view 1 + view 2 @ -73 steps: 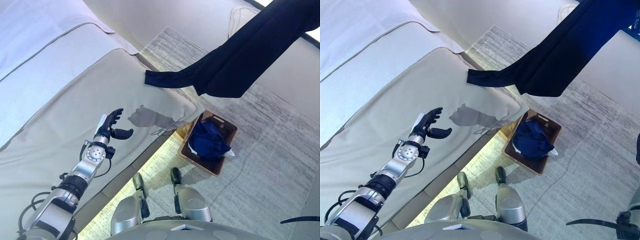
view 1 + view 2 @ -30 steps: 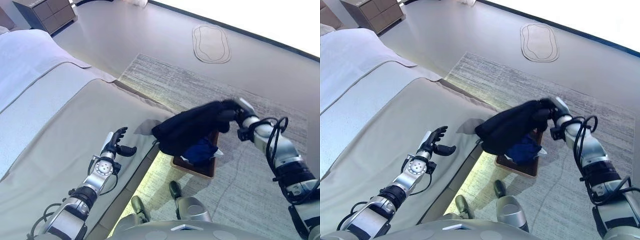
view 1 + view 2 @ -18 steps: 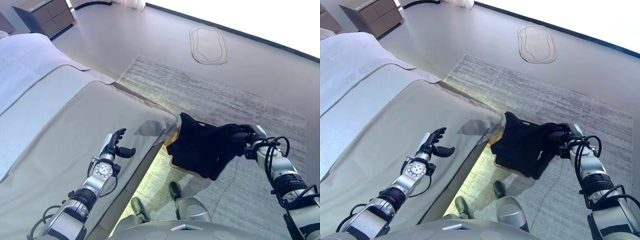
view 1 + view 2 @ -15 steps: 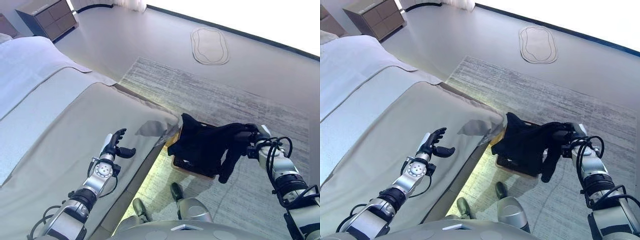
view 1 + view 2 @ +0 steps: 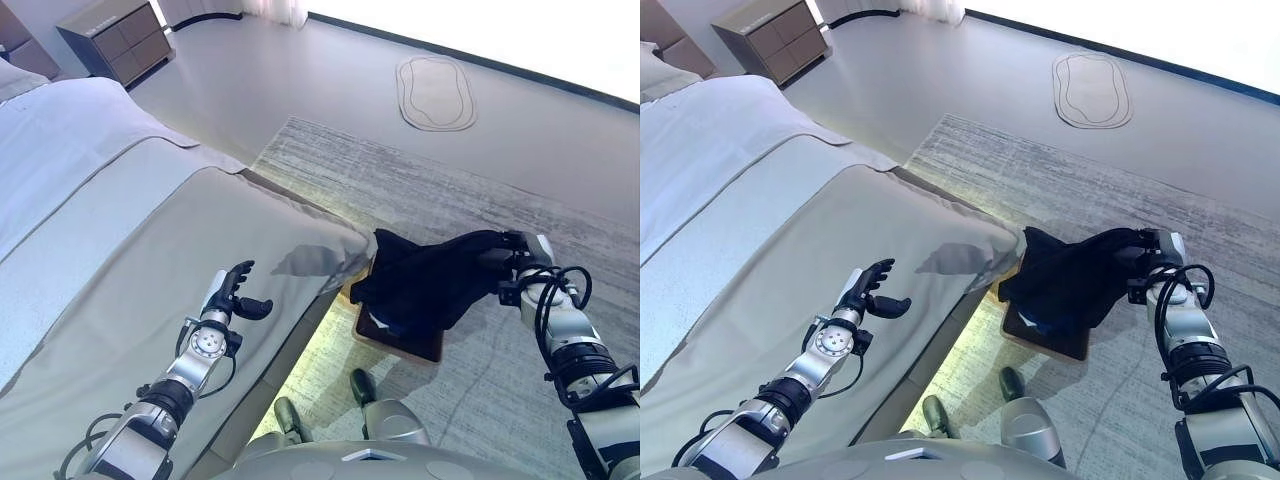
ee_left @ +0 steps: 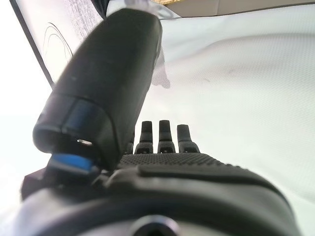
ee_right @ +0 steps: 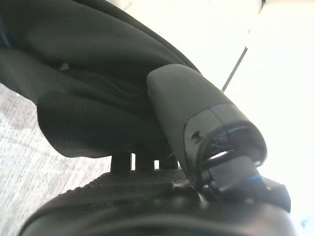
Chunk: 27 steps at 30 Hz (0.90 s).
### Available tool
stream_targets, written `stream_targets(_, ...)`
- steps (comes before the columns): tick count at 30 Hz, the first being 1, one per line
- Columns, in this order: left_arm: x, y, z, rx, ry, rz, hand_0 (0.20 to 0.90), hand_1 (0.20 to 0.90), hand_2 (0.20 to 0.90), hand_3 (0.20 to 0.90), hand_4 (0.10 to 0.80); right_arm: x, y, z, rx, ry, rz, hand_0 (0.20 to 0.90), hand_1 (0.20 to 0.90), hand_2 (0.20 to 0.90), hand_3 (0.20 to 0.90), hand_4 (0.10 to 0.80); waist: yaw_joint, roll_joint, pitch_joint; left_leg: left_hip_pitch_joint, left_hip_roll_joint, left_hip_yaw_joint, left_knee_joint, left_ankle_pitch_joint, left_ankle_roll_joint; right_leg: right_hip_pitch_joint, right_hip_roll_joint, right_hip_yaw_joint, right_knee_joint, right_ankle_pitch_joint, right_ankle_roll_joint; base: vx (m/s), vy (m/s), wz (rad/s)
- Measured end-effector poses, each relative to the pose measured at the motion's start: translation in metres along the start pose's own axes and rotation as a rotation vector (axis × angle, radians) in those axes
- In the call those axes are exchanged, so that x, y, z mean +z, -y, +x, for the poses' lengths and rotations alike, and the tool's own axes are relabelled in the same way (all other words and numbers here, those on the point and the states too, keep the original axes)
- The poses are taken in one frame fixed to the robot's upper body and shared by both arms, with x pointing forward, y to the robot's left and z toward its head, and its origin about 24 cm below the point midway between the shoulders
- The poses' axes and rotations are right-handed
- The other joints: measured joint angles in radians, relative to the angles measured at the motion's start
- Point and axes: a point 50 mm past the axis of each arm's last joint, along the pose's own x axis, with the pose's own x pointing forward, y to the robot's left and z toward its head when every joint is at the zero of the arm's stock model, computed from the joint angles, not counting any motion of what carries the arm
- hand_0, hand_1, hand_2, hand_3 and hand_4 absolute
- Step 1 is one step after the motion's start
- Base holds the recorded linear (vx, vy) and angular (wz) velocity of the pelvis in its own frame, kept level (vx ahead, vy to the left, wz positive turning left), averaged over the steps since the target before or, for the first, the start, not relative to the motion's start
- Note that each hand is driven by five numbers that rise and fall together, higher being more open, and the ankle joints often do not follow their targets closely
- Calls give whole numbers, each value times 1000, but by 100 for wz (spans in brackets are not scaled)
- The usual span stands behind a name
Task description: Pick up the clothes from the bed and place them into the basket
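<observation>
My right hand (image 5: 512,259) is shut on a dark navy garment (image 5: 430,280), thumb pressed on the cloth (image 7: 98,73). The garment hangs from the hand and drapes across the brown basket (image 5: 402,343) on the rug beside the bed's corner, hiding most of its inside. Only the basket's near rim and part of its inside show below the cloth (image 5: 1048,341). My left hand (image 5: 226,297) hovers low over the beige bed cover (image 5: 130,260), open, fingers straight (image 6: 160,132) and thumb out, holding nothing. I see no other clothes on the bed.
The basket stands on a grey rug (image 5: 450,190) close to the bed's foot corner (image 5: 345,245). A nightstand (image 5: 110,40) stands at the far left and a small oval mat (image 5: 435,92) lies on the floor beyond the rug.
The right hand brought the garment down from high in the air to the basket. In the last half second its loose tail drew in over the basket. The camera swung a lot; the left hand moved a little.
</observation>
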Motion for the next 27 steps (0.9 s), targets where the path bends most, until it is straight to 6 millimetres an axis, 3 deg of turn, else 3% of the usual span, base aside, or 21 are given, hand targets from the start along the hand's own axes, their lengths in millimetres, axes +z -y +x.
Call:
stream_targets(5, 1, 1, 0, -6, 3, 5, 900, 900, 900, 900, 800, -13, -4, 6, 8, -87, -3, 300, 300, 300, 200, 100, 23, 10, 2, -1, 0, -7, 0, 1, -1, 2, -1, -6, -1, 0, 0, -5, -8, 3)
stream_targets(6, 1, 1, 0, -7, 3, 6, 900, 900, 900, 900, 800, -18, -7, 6, 14, -104, 2, 698, 698, 698, 664, 564, 27, 15, 2, -3, 0, -12, 0, 3, -1, 3, -1, -12, 0, 0, 0, -28, -13, 11)
stream_targets(7, 1, 1, 0, -8, 3, 6, 900, 900, 900, 900, 800, -19, -9, 6, 16, -109, 5, 900, 900, 900, 900, 800, 28, 17, 3, -4, 0, -15, 0, 4, -1, 4, -2, -16, 0, 0, 0, -33, -10, 16)
stream_targets(14, 1, 7, -1, -36, 9, 24, 900, 900, 900, 900, 800, -30, -18, 6, 31, -156, 19, 900, 900, 900, 900, 800, 49, 45, 2, -14, -2, -30, 0, 8, -2, 0, -3, -29, 0, 0, 0, -6, 2, 5)
stream_targets(27, 1, 7, -1, -37, 8, 24, 900, 900, 900, 900, 800, -33, -16, 6, 25, -148, -10, 900, 900, 900, 900, 800, 52, 45, 2, -15, -1, -36, 0, 9, -4, 2, -3, -33, 0, 0, 0, 3, 0, 1)
